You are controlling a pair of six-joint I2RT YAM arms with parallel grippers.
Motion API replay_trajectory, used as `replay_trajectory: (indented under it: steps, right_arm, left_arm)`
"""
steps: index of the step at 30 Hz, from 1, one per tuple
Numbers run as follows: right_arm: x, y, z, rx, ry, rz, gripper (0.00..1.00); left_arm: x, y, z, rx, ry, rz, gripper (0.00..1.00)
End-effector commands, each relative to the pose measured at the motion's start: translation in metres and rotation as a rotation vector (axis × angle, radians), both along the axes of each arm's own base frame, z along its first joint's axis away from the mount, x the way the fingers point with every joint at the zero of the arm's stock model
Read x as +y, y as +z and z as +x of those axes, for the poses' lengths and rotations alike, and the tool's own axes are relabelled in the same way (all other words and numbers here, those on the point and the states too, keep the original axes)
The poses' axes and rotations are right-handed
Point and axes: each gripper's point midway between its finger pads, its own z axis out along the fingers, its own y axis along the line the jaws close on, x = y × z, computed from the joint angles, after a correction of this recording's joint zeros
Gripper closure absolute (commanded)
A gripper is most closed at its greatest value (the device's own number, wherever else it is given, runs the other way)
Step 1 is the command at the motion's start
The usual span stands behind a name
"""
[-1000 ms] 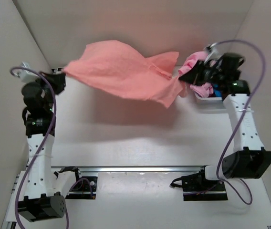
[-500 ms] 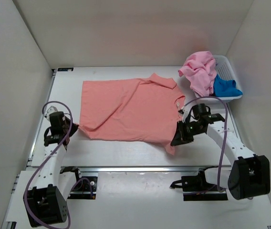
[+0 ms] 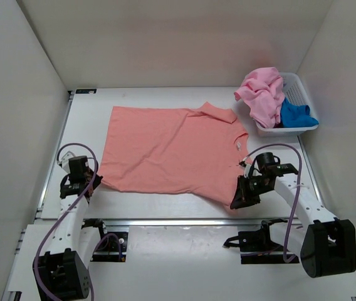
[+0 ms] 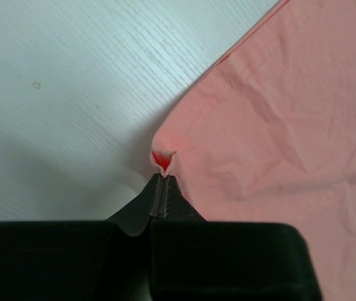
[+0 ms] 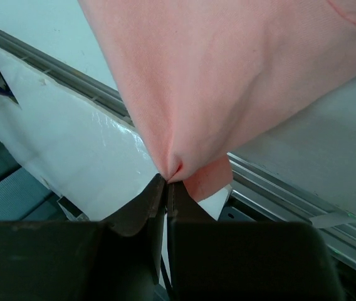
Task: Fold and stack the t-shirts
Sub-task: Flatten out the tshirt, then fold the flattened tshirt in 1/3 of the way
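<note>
The salmon-coral t-shirt (image 3: 168,147) lies spread flat across the middle of the table. My left gripper (image 3: 95,180) is shut on its near left corner (image 4: 163,160), low at the table. My right gripper (image 3: 236,202) is shut on its near right corner (image 5: 177,168), held over the table's front edge. The lighter pink t-shirt (image 3: 261,93) and the bright blue t-shirt (image 3: 296,113) lie bunched in the white basket (image 3: 300,91) at the back right.
Grey walls stand close on the left, back and right. A metal rail (image 3: 184,221) runs along the table's front edge; it also shows in the right wrist view (image 5: 303,191).
A second ago both grippers held the salmon shirt up in the air at the back. They have swung it down and toward the front, and it now lies flat.
</note>
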Motion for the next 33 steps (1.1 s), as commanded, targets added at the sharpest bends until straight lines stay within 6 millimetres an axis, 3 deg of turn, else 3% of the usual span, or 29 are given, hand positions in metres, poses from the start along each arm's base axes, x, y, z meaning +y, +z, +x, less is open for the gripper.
replay_trajectory:
  steps: [1, 8, 13, 14, 23, 25, 33]
  right_arm:
    - [0.004, 0.006, 0.006, 0.001, 0.003, 0.037, 1.00]
    - [0.020, 0.025, 0.049, -0.029, 0.028, 0.124, 1.00]
    - [0.020, 0.043, 0.093, -0.095, -0.012, 0.174, 1.00]
    - [0.017, 0.038, 0.095, -0.066, -0.024, 0.159, 1.00]
    - [0.012, 0.048, 0.148, -0.084, -0.089, 0.219, 0.99]
    - [0.003, 0.052, 0.163, -0.097, -0.127, 0.232, 1.00]
    - [-0.004, 0.053, 0.199, -0.111, -0.140, 0.227, 1.00]
  left_arm:
    - [0.006, 0.016, 0.011, -0.044, 0.007, 0.030, 1.00]
    - [0.003, 0.041, 0.049, -0.119, -0.037, 0.022, 1.00]
    - [0.013, 0.041, 0.067, -0.111, -0.004, 0.016, 1.00]
    - [0.010, 0.045, 0.073, -0.132, -0.012, 0.018, 1.00]
    - [0.016, 0.031, 0.104, -0.085, -0.017, 0.006, 1.00]
    - [0.017, 0.034, 0.112, -0.086, -0.025, 0.019, 1.00]
    - [0.022, 0.023, 0.134, -0.064, -0.037, 0.021, 1.00]
